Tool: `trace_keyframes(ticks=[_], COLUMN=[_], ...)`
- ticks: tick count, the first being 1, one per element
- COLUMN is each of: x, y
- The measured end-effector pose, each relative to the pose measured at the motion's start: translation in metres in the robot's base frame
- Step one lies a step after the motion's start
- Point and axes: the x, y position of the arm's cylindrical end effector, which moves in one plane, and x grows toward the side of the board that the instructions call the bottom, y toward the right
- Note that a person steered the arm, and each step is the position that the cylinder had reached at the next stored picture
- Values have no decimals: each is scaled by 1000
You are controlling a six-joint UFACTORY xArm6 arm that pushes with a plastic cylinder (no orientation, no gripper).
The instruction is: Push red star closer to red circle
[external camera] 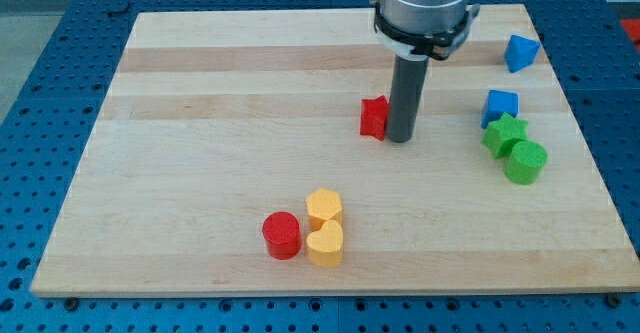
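Pale wooden board (200, 93) on a blue perforated bench fills your view. You have no jaws to open or close here: the arm ends in a dark rod, and my tip (400, 139) sits down on the board, touching the right side of the red star (374, 117) and holding nothing. Your red circle (282, 235) lies well apart, toward the view's bottom left, just beside a yellow hexagon-like block (324, 208) and a yellow heart (325, 244). At the view's right you see two blue blocks (520, 52) (500, 105), a green star (505, 134) and a green cylinder (526, 161).
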Motion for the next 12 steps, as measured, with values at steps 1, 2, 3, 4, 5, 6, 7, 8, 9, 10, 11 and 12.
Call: trace_keyframes(ticks=[1,2,3,4,5,6,7,8,9,10,11,12], x=[10,14,5,-25,-47,-41,-9,-8,-16,-32,-48,-39], y=[27,39,39,25,-11,-71,-118,-119,-102,-99,-90,-68])
